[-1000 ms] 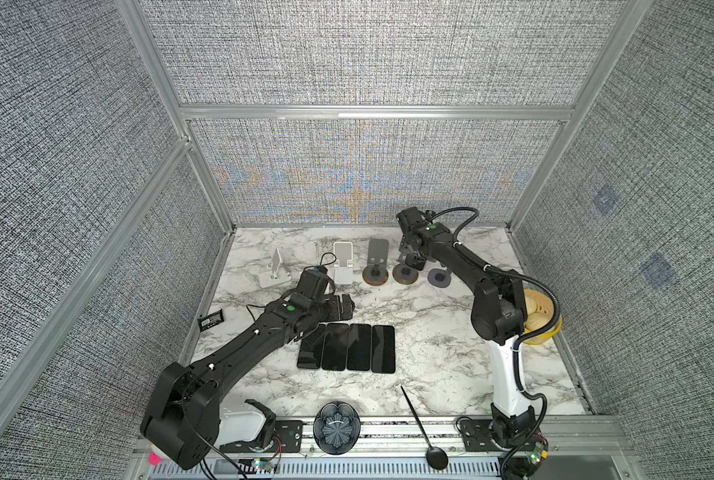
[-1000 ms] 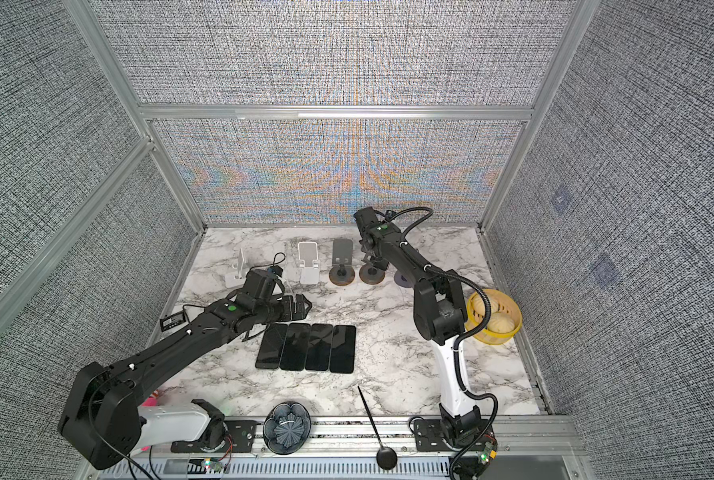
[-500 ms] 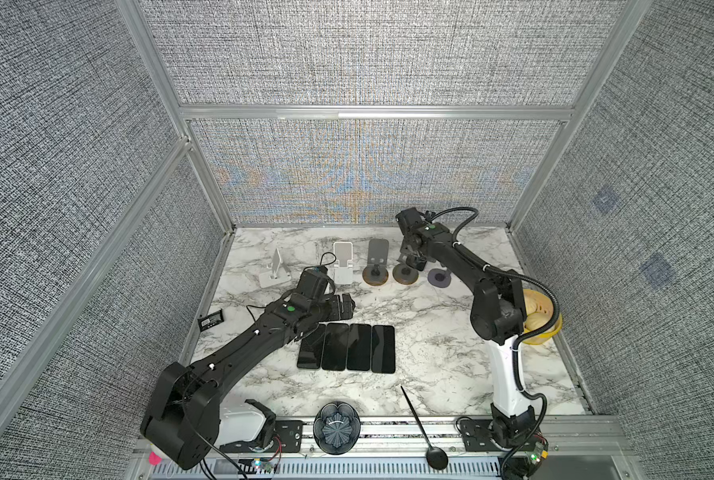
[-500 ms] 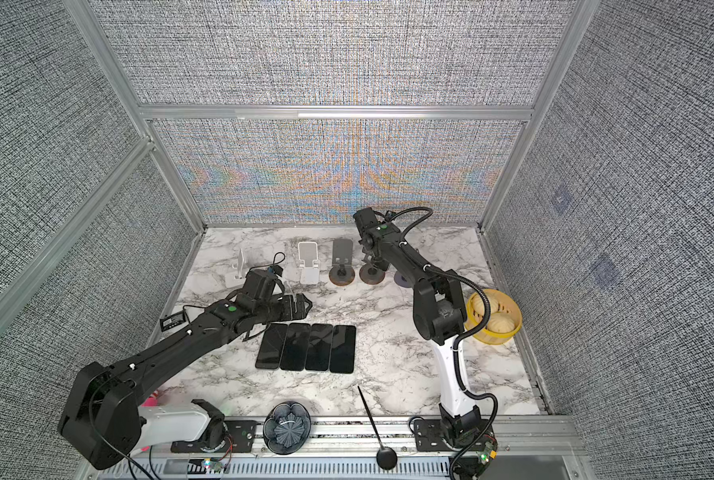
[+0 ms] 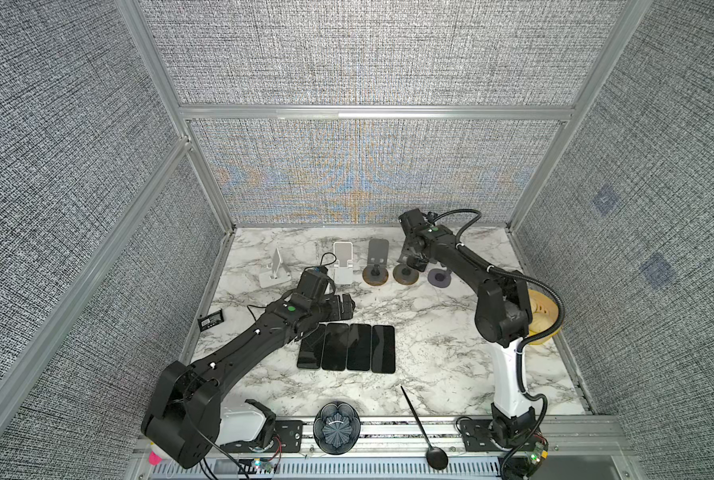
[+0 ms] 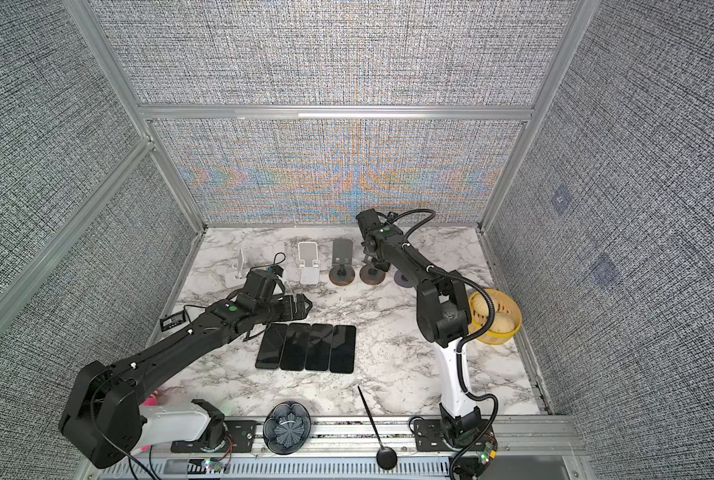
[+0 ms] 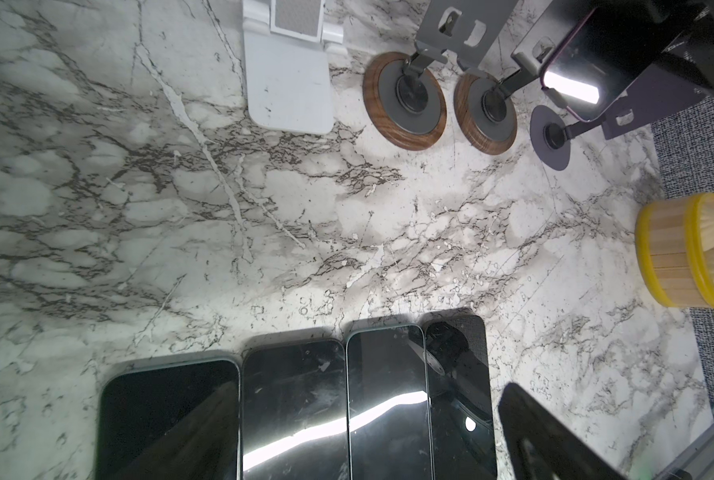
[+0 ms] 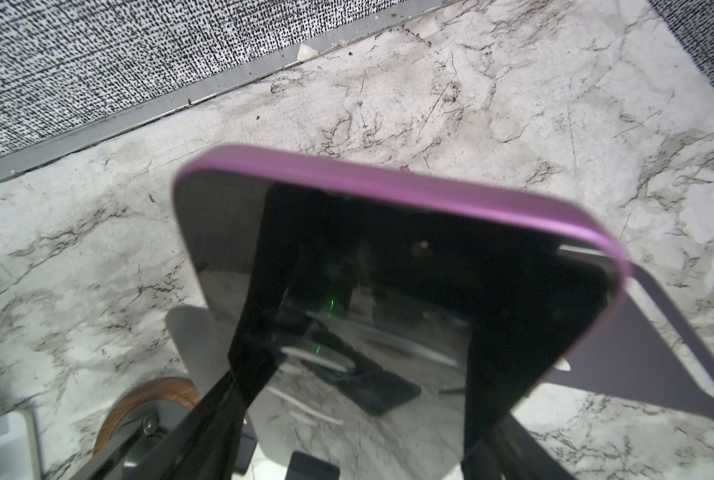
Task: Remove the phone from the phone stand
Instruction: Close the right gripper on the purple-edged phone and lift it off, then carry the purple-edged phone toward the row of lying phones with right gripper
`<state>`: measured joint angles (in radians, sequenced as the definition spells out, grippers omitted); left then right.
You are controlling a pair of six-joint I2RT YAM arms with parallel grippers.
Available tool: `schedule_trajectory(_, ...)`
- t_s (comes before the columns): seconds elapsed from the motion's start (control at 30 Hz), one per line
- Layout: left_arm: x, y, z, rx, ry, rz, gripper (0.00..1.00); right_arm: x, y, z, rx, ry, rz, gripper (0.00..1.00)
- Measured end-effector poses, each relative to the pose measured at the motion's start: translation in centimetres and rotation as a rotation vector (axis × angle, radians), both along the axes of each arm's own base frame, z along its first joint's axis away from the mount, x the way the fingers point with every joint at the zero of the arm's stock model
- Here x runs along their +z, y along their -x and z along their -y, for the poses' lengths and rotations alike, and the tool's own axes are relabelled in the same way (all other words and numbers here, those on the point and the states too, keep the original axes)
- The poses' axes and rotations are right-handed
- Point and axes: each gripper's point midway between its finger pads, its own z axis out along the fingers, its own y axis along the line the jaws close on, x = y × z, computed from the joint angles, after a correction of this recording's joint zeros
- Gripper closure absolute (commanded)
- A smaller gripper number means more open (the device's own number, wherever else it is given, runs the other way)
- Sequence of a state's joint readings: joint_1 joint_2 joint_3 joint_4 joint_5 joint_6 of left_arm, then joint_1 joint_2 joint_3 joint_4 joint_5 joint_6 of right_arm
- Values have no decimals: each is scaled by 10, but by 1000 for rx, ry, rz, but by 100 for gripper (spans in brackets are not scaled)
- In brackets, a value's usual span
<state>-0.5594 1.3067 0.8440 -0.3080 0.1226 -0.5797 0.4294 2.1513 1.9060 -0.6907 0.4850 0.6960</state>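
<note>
Far and right on the marble bench [image 5: 430, 324], the purple-cased phone [image 8: 388, 195] leans on its grey metal stand [image 8: 637, 365]. The right tool [image 5: 414, 261] straddles its top, jaws apart; whether they pinch it I can't tell. The left tool [image 5: 344, 306] hangs wide and empty, mid-bench.

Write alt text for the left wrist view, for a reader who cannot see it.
Four dark phones lie side by side on a marble table. Beyond them is a row of stands: a white stand, two wood-based stands, the second holding a fifth phone in a purple case, and an empty purple stand. A yellow basket sits apart.
</note>
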Motion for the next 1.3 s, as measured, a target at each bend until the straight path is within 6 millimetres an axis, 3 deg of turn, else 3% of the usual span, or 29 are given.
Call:
schedule_trajectory(0.37, 0, 0, 0, -1, 1, 0, 2, 3, 7, 0, 28, -54, 9, 27)
schedule_trajectory(0.87, 1, 0, 1, -5, 6, -2, 2, 5, 22, 17, 21, -100, 29, 28)
schedule_trajectory(1.3, 1, -1, 5, -10, 20, 0, 2, -13, 38, 23, 31, -115, -27, 28)
